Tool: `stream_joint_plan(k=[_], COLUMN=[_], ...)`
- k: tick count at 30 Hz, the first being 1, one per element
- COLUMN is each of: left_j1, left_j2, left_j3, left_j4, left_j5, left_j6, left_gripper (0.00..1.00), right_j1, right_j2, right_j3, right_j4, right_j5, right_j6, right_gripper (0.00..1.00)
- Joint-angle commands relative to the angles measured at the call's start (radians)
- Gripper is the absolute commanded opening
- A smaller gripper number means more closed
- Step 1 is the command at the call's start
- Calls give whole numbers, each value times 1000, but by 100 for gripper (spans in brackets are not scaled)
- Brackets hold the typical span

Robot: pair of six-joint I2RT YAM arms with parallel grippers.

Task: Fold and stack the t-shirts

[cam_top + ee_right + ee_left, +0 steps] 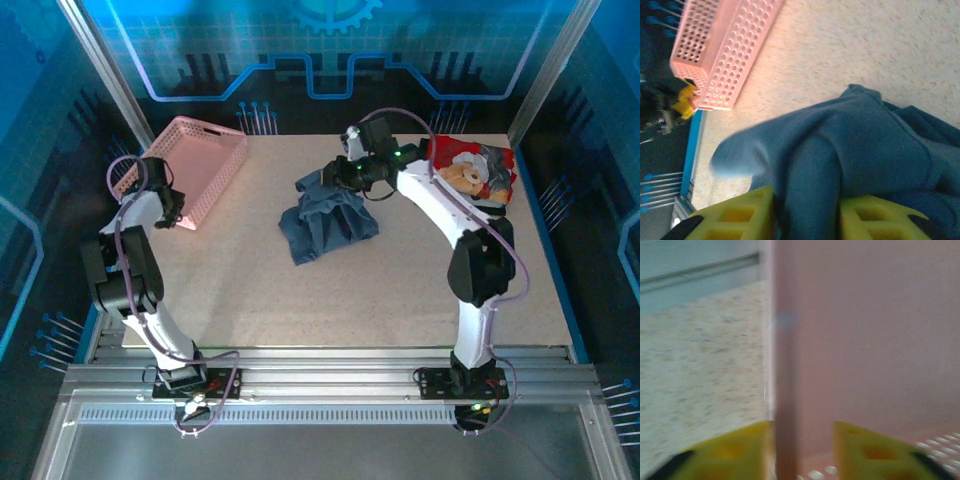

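Observation:
The dark slate-blue t-shirt (325, 225) is crumpled at the table's middle, with its top bunched up and lifted. My right gripper (335, 172) is opening around that raised fold. In the right wrist view the blue cloth (855, 145) fills the space between the yellow fingers (735, 215) of that gripper (807, 197). The red and black teddy-bear t-shirt (475, 170) lies at the far right, behind the right arm. My left gripper (172, 210) is at the near corner of the pink basket (195, 160), and its yellow fingers (740, 450) straddle the basket wall (865, 340), gripper (802, 427) partly open.
The pink lattice basket (725, 55) stands at the far left, close to the table's left edge. Open tabletop (300, 300) lies between the blue shirt and the arm bases. Frame posts stand at the back corners.

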Motion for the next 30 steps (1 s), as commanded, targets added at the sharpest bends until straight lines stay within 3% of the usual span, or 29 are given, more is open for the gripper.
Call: stream_joint_plan(k=[1,3,4,6,11,15,17,19,22,26,30], left_j1=[-3,-7,-9,-19,-76,-196,-264,-310,-307,-332,-444], left_j2=[2,-13,-21,-46,-158,-266,-315,-366,-424,-492,-501], left_j3=[49,53,59,61,17,-47,-88,-144,-227,-235,-270], left_j4=[84,84,77,47,-13,-70,-99,-124,-124,-117,-153], left_j5=[127,165,194,217,269,284,278,249,224,276,302], left_j6=[54,75,88,117,184,240,248,242,213,237,274], left_gripper=[66,79,91,94,95,95,95,95,95,95,91], right_j1=[-36,-55,-60,-72,-107,-129,-162,-183,-163,-111,-66], right_j2=[71,77,61,4,-190,-301,-323,-330,-302,-228,-128], right_j3=[72,98,89,38,-127,-235,-283,-333,-358,-328,-285], right_j4=[-71,-139,-153,-160,-170,-205,-195,-130,-63,-51,-58], right_j5=[28,39,47,70,126,195,139,28,-57,-84,-61], right_j6=[-27,-34,-39,-53,-88,-172,-154,-105,-76,-114,-181], right_gripper=[54,65,70,76,79,79,79,77,76,75,71])
